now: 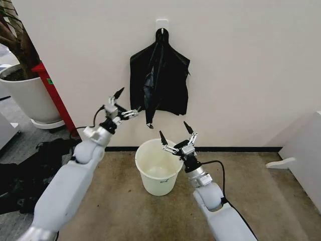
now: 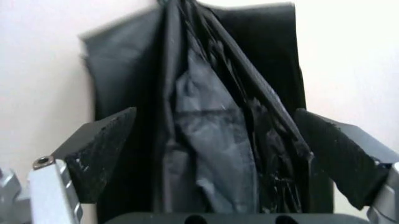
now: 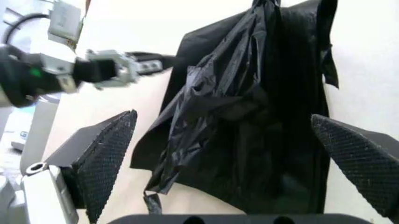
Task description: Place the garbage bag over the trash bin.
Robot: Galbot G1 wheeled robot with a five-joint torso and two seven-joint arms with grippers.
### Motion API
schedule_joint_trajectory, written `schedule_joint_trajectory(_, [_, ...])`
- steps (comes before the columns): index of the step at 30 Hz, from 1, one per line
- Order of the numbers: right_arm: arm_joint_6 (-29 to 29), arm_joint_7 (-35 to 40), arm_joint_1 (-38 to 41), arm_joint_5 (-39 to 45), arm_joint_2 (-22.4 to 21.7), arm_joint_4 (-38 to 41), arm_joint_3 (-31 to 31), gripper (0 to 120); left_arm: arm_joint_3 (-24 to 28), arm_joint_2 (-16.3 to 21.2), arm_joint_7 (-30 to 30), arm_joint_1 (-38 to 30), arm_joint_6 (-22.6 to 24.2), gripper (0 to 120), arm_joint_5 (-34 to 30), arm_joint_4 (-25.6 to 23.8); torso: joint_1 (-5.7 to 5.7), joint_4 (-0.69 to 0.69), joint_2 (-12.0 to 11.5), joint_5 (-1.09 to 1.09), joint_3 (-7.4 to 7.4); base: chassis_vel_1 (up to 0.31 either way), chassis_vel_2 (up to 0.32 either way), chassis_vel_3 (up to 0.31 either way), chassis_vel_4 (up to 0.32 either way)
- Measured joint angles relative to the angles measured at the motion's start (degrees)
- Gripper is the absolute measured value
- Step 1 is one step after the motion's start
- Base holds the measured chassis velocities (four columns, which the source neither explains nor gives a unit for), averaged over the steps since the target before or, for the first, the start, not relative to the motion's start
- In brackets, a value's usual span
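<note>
2 grippers face a black garbage bag hanging on a white wall.
Left gripper, fingers apart, nears its left edge; right gripper, fingers apart, hovers above the trash bin on the floor; left wrist view reveals glossy wrinkles.

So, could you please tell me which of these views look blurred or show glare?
Left wrist view: the hanging black plastic bags are soft and smeared, but the open left gripper's fingers are fairly sharp. Right wrist view: sharper, with sheen on the wrinkles. Head view: even light, faint shine inside the cream-white bucket.

Office-like room — plain wall, carpet, potted plant.
</note>
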Motion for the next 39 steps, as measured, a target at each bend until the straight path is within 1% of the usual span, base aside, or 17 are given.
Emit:
schedule_joint_trajectory(1, [-0.02, 0.10, -0.03, 0.07, 0.03, -0.01, 0.22, 100, 1.33, -0.90, -0.02, -1.84, 0.20, 100, 0.55, 1.75, 0.00, -0.02, 0.00, -0.02, 0.00, 0.000, 0.000, 0.000, 0.000])
schedule_joint_trajectory(3, [-0.15, 0.26, -0.20, 0.26, 0.07, 0.26, 0.50, 100, 2.35, -1.97, -0.11, -3.54, 0.54, 97, 0.74, 3.35, 0.00, -0.02, 0.00, 0.00, 0.00, 0.000, 0.000, 0.000, 0.000])
schedule_joint_trajectory(6, [-0.20, 0.40, -0.65, 0.37, -0.05, 0.65, 0.78, 100, 2.57, -2.90, -0.14, -4.10, 0.62, 94, 0.75, 4.43, 0.00, -0.01, 0.01, -0.01, 0.00, 0.000, 0.000, 0.000, 0.000])
schedule_joint_trajectory(17, [-0.16, 0.40, -1.43, 0.30, -0.53, 1.20, 0.83, 100, 1.17, -5.18, -0.22, -3.24, 0.52, 97, 0.29, 6.32, 0.00, 0.00, 0.01, -0.02, 0.00, 0.000, 0.000, 0.000, 0.000])
schedule_joint_trajectory(20, [-0.09, 0.40, -1.44, 0.25, -0.54, 1.04, 0.71, 100, 1.14, -5.42, -0.22, -3.39, 0.52, 95, 0.17, 6.71, 0.00, 0.00, 0.01, -0.02, -0.01, 0.000, 0.000, 0.000, 0.000])
schedule_joint_trajectory(21, [-0.06, 0.39, -1.43, 0.20, -0.46, 0.89, 0.62, 100, 1.19, -5.55, -0.30, -3.49, 0.52, 91, 0.30, 6.83, 0.00, 0.00, 0.01, -0.02, -0.01, 0.000, 0.000, 0.000, 0.000])
schedule_joint_trajectory(23, [-0.05, 0.39, -1.42, 0.18, -0.41, 0.83, 0.54, 100, 1.24, -5.71, -0.35, -3.58, 0.52, 91, 0.45, 6.92, 0.00, 0.00, 0.01, -0.02, -0.01, 0.000, 0.000, 0.000, 0.000])
schedule_joint_trajectory(24, [-0.03, 0.38, -1.37, 0.16, -0.37, 0.74, 0.45, 100, 1.32, -5.90, -0.38, -3.70, 0.52, 84, 0.63, 7.01, 0.00, 0.00, 0.01, -0.02, 0.00, 0.000, 0.000, 0.000, 0.000])
schedule_joint_trajectory(25, [-0.03, 0.38, -1.31, 0.14, -0.35, 0.66, 0.38, 100, 1.43, -6.09, -0.39, -3.85, 0.53, 82, 0.78, 7.09, 0.00, 0.00, 0.01, -0.02, -0.01, 0.000, 0.000, 0.000, 0.000])
schedule_joint_trajectory(26, [-0.03, 0.37, -1.24, 0.14, -0.34, 0.61, 0.31, 100, 1.59, -6.25, -0.39, -4.01, 0.53, 75, 0.91, 7.21, 0.00, 0.00, 0.01, -0.01, -0.01, 0.000, 0.000, 0.000, 0.000])
schedule_joint_trajectory(27, [-0.03, 0.37, -1.19, 0.13, -0.34, 0.57, 0.26, 100, 1.77, -6.40, -0.39, -4.20, 0.53, 72, 1.01, 7.37, 0.00, 0.00, 0.01, -0.02, -0.01, 0.000, 0.000, 0.000, 0.000])
schedule_joint_trajectory(29, [-0.03, 0.37, -1.18, 0.13, -0.38, 0.52, 0.24, 100, 2.08, -6.63, -0.39, -4.59, 0.53, 62, 1.19, 7.77, 0.00, 0.00, 0.01, -0.02, -0.01, 0.000, 0.000, 0.000, 0.000])
schedule_joint_trajectory(31, [-0.01, 0.36, -1.18, 0.13, -0.41, 0.52, 0.24, 100, 2.14, -6.73, -0.39, -4.73, 0.53, 60, 1.23, 7.94, 0.00, -0.01, 0.01, -0.02, -0.01, 0.000, 0.000, 0.000, 0.000])
schedule_joint_trajectory(34, [0.14, 0.36, -1.33, 0.13, -0.57, 0.51, 0.29, 100, 2.20, -6.92, -0.55, -4.88, 0.63, 47, 1.06, 8.15, 0.00, 0.00, 0.01, -0.02, -0.01, 0.000, 0.000, 0.000, 0.000])
schedule_joint_trajectory(37, [0.33, 0.36, -1.44, 0.13, -0.78, 0.47, 0.41, 100, 2.44, -6.98, -1.25, -4.86, 1.12, 36, -0.09, 8.14, 0.00, 0.00, 0.01, -0.01, -0.01, 0.000, 0.000, 0.000, 0.000])
schedule_joint_trajectory(38, [0.33, 0.36, -1.44, 0.13, -0.78, 0.47, 0.41, 100, 2.44, -6.98, -1.25, -4.86, 1.12, 36, -0.09, 8.14, 0.00, 0.00, 0.01, -0.01, -0.01, 0.000, 0.000, 0.000, 0.000])
schedule_joint_trajectory(39, [0.42, 0.37, -1.48, 0.14, -0.88, 0.46, 0.51, 100, 2.68, -7.09, -1.72, -4.74, 1.54, 30, -0.83, 8.09, 0.00, 0.00, 0.01, -0.02, -0.01, 0.000, 0.000, 0.000, 0.000])
